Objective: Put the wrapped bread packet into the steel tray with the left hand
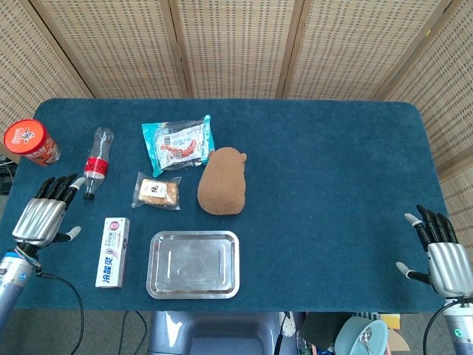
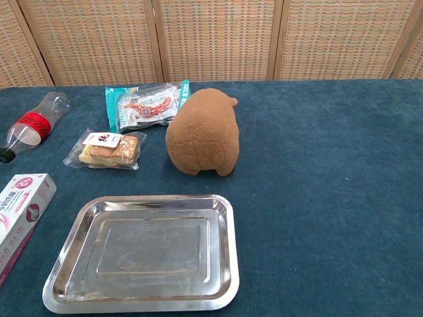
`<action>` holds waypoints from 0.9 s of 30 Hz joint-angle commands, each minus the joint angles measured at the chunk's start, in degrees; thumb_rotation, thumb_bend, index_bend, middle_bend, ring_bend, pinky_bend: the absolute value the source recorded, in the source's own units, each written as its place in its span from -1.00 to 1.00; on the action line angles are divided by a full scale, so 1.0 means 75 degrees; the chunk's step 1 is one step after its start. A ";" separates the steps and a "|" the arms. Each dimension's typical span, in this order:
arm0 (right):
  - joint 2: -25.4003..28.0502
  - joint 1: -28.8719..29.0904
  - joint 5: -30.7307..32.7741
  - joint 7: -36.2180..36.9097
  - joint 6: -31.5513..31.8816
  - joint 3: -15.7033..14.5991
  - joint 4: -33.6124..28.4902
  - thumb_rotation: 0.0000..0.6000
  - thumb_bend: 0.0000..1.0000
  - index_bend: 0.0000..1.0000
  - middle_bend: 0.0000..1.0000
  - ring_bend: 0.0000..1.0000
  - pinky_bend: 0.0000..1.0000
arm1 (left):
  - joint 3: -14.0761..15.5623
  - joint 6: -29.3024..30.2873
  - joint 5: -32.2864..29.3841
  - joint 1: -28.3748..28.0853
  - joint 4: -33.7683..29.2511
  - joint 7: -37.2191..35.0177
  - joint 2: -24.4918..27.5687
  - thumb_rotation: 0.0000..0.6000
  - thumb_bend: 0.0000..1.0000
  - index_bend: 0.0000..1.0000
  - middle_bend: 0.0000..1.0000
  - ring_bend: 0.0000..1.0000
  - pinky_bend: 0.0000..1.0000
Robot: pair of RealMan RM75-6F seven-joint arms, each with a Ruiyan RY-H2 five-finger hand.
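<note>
The wrapped bread packet [image 1: 157, 191] [image 2: 106, 149] lies flat on the blue table, in clear film with a white label. Just in front of it sits the steel tray [image 1: 194, 264] [image 2: 73, 281], with nothing in it. My left hand [image 1: 46, 212] hovers at the table's left edge, fingers spread and holding nothing, well left of the packet. At the right edge, far from both objects, my right hand [image 1: 442, 251] is open too. Neither hand shows in the chest view.
A brown plush toy [image 1: 222, 180] [image 2: 202, 133] stands right of the packet. A teal snack bag [image 1: 178, 142] [image 2: 145, 104] lies behind it. A plastic bottle [image 1: 97, 160] [image 2: 32, 125], a toothpaste box [image 1: 113, 251] [image 2: 16, 212] and a red cup [image 1: 31, 141] sit at left.
</note>
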 commanded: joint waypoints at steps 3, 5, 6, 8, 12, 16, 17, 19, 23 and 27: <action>-0.0067 0.0068 0.0035 0.0135 -0.0103 0.0020 0.0150 1.00 -0.81 -0.79 -1.00 -1.00 -1.00 | -0.0300 -0.1010 -0.0778 -0.0703 0.0296 -0.0243 -0.0205 1.00 -0.41 -1.00 -1.00 -1.00 -1.00; -0.0110 0.0092 0.0034 0.0210 -0.0142 0.0015 0.0243 1.00 -0.81 -0.79 -1.00 -1.00 -1.00 | -0.0345 -0.1370 -0.1043 -0.0967 0.0509 -0.0220 -0.0437 1.00 -0.40 -1.00 -1.00 -1.00 -1.00; -0.0122 0.0097 0.0033 0.0235 -0.0149 0.0013 0.0273 1.00 -0.81 -0.79 -1.00 -1.00 -1.00 | -0.0353 -0.1446 -0.1109 -0.1031 0.0566 -0.0200 -0.0497 1.00 -0.39 -1.00 -1.00 -1.00 -1.00; -0.0153 0.0107 0.0015 0.0324 -0.0154 0.0003 0.0360 1.00 -0.81 -0.79 -1.00 -1.00 -1.00 | -0.0386 -0.1665 -0.1342 -0.1248 0.0768 -0.0108 -0.0713 1.00 -0.39 -1.00 -1.00 -1.00 -1.00; -0.0162 0.0074 -0.0017 0.0454 -0.0074 -0.0011 0.0466 1.00 -0.81 -0.79 -1.00 -1.00 -1.00 | -0.0437 -0.1849 -0.1652 -0.1499 0.1027 -0.0029 -0.0990 1.00 -0.38 -1.00 -1.00 -1.00 -1.00; -0.0168 0.0024 -0.0055 0.0592 0.0024 -0.0036 0.0569 1.00 -0.81 -0.79 -1.00 -1.00 -1.00 | -0.0429 -0.1985 -0.1754 -0.1694 0.1227 -0.0112 -0.1281 1.00 -0.39 -1.00 -1.00 -1.00 -1.00; -0.0173 0.0019 -0.0061 0.0617 0.0031 -0.0042 0.0593 1.00 -0.81 -0.79 -1.00 -1.00 -1.00 | -0.0413 -0.2018 -0.1745 -0.1730 0.1268 -0.0133 -0.1340 1.00 -0.39 -1.00 -1.00 -1.00 -1.00; -0.0193 0.0013 -0.0071 0.0672 0.0038 -0.0054 0.0647 1.00 -0.81 -0.79 -1.00 -1.00 -1.00 | -0.0384 -0.2122 -0.1784 -0.1828 0.1379 -0.0162 -0.1487 1.00 -0.39 -1.00 -1.00 -1.00 -1.00; -0.0254 0.0037 -0.0104 0.0791 0.0038 -0.0057 0.0762 1.00 -0.81 -0.79 -1.00 -1.00 -1.00 | -0.0339 -0.2509 -0.2036 -0.2106 0.1720 -0.0211 -0.1868 1.00 -0.39 -1.00 -1.00 -1.00 -1.00; -0.0279 0.0032 -0.0131 0.0877 0.0076 -0.0066 0.0841 1.00 -0.81 -0.79 -1.00 -1.00 -1.00 | -0.0321 -0.2602 -0.2118 -0.2261 0.1963 -0.0252 -0.2100 1.00 -0.38 -1.00 -1.00 -1.00 -1.00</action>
